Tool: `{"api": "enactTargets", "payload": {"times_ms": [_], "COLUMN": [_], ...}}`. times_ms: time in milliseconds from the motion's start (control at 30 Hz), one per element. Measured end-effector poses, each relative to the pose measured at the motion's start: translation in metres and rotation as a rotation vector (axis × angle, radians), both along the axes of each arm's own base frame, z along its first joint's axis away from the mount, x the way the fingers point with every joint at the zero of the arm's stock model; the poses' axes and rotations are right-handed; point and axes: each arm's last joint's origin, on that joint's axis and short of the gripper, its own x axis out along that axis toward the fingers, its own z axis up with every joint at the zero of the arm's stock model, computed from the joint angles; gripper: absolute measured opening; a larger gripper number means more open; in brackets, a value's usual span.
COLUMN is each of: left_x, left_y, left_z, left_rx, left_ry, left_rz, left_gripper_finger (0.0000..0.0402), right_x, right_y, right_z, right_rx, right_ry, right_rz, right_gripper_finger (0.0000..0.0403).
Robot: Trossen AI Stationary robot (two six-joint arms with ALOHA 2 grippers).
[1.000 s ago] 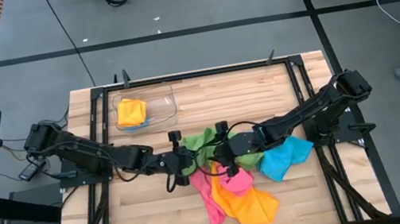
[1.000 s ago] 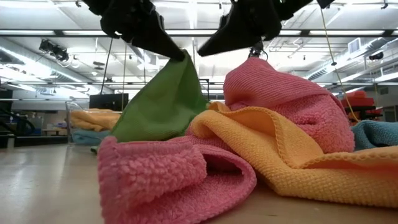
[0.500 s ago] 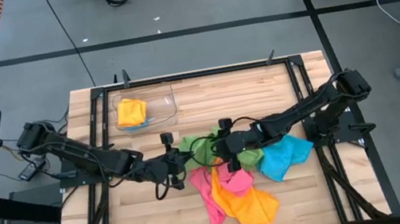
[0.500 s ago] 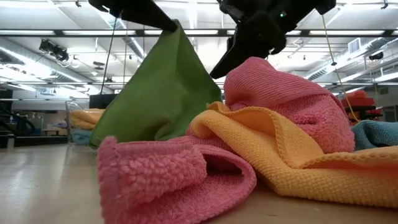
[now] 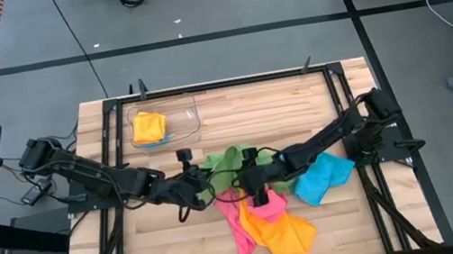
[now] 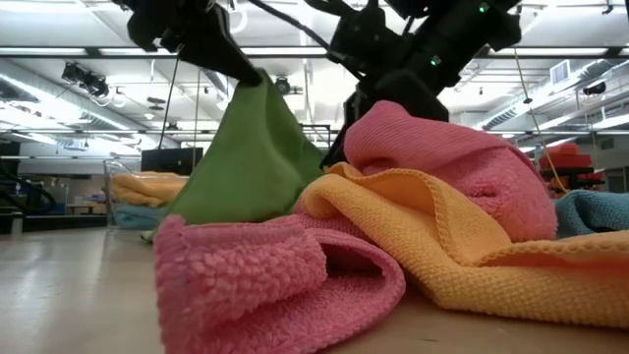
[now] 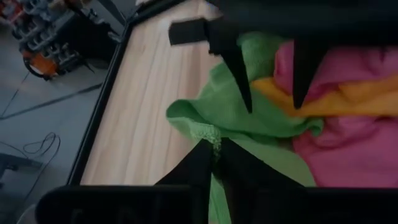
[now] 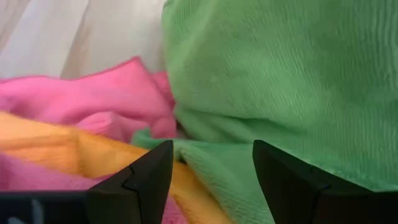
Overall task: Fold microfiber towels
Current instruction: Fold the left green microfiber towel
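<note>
Four loose towels (image 5: 268, 216) heaped mid-table, left end effector (image 7: 214, 152) clamped on green towel (image 5: 230, 161), right end effector (image 8: 211, 168) apart above it, bin (image 5: 186, 131) behind

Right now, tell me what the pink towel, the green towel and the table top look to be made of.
Pink towel: soft looped pile, apparently microfiber terry, matte and fuzzy.
Green towel: finer, flatter knit-looking cloth, matte, draping in soft folds where the left gripper pinches it.
Table top: pale wood planks with visible grain and seams, probably butcher block, smooth finish.
</note>
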Motion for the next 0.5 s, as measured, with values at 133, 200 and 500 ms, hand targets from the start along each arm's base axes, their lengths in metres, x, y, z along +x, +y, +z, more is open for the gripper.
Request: {"api": "enactTargets", "payload": {"times_ms": [133,200,500], "left_x": [-0.001,-0.001,0.002], "left_y": [0.000,0.000,0.006], "left_z": [-0.001,-0.001,-0.002], "left_rx": [-0.005,-0.006,-0.015], "left_ry": [0.010,0.009,0.004], "left_rz": [0.007,0.008,0.037], "left_gripper_finger": [0.0021,0.0014,0.0035], "right_x": [0.001,0.002,0.010], "right_y": [0.000,-0.001,0.005], "right_z": [0.000,0.001,-0.014], "right_rx": [-0.038,-0.032,-0.025], "right_ry": [0.025,0.012,0.003], "right_rz": [0.012,0.009,0.033], "right_gripper_finger": [0.0229,0.0229,0.0229]}}
